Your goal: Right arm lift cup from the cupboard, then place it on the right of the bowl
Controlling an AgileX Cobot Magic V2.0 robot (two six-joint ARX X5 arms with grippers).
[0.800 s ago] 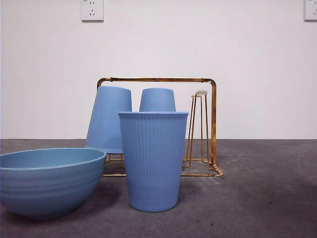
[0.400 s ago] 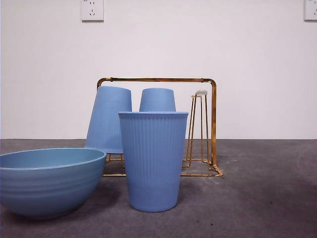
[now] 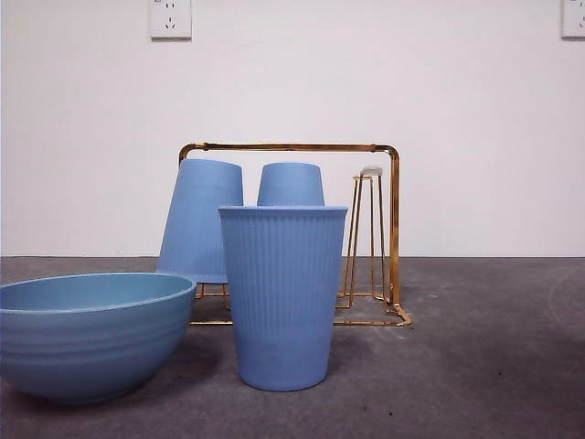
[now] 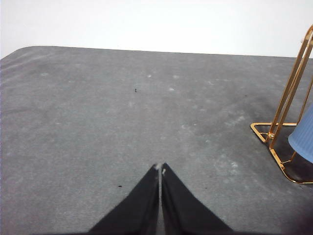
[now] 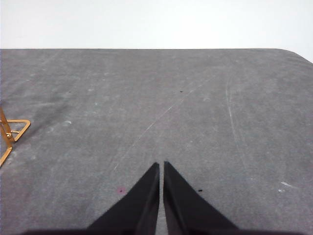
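Front view: grey scuffed table under a white wall, left gripper and right gripper both pinched closed, empty.

Cup standing upright beside the bowl, seen across my table.

Before me a tall ribbed light-blue cup stands upright on the dark grey table, just right of a wide rounded blue bowl. Behind, a gold wire rack holds two inverted blue cups, one tilted.
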